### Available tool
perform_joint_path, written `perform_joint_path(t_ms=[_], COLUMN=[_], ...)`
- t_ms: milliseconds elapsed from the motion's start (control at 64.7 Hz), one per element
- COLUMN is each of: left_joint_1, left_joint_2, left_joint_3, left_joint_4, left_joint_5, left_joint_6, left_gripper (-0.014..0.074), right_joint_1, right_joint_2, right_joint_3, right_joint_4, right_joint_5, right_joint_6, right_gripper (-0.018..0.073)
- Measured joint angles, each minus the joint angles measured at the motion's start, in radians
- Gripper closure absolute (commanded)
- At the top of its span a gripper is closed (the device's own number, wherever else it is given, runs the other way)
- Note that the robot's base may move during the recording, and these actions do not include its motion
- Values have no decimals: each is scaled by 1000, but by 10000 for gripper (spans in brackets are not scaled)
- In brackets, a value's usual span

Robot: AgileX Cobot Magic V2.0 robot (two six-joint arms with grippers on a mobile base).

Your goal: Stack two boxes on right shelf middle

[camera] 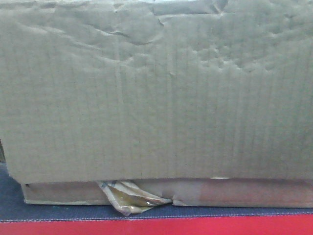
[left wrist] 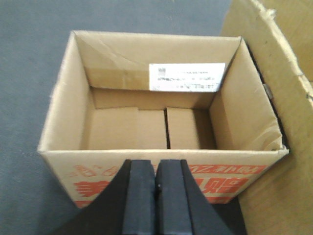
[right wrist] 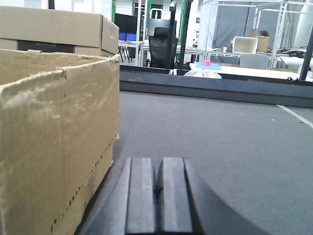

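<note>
Sitting on the flatter box point(camera: 244, 192) — tape scrap point(camera: 129, 198) poking out — is the large box point(camera: 156, 98), both on the red-edged platform point(camera: 49, 211). Left tool point(left wrist: 156, 169) and right tool point(right wrist: 157, 166) both pressed together.

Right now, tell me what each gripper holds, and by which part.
Nothing is held. The left gripper is shut empty before the open red-printed box; the right gripper is shut empty beside the worn brown box.
</note>
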Motion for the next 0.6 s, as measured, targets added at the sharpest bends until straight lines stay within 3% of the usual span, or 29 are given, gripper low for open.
perform_joint_path(t_ms=[278, 479, 602], left_joint_1=[2, 11, 66], left_joint_2=[218, 406, 483], left_joint_3=[-144, -281, -356], left_joint_4=[-19, -25, -53], left_joint_5=[61, 97, 142], left_joint_6=[9, 89, 147], left_gripper=[708, 708, 708], right_joint_1=[0, 0, 0], right_joint_2=[0, 0, 0], right_joint_3=[0, 0, 0], right_joint_4=[0, 0, 0], right_joint_5=[0, 0, 0], right_joint_6=[0, 0, 0], right_gripper=[720, 720, 720])
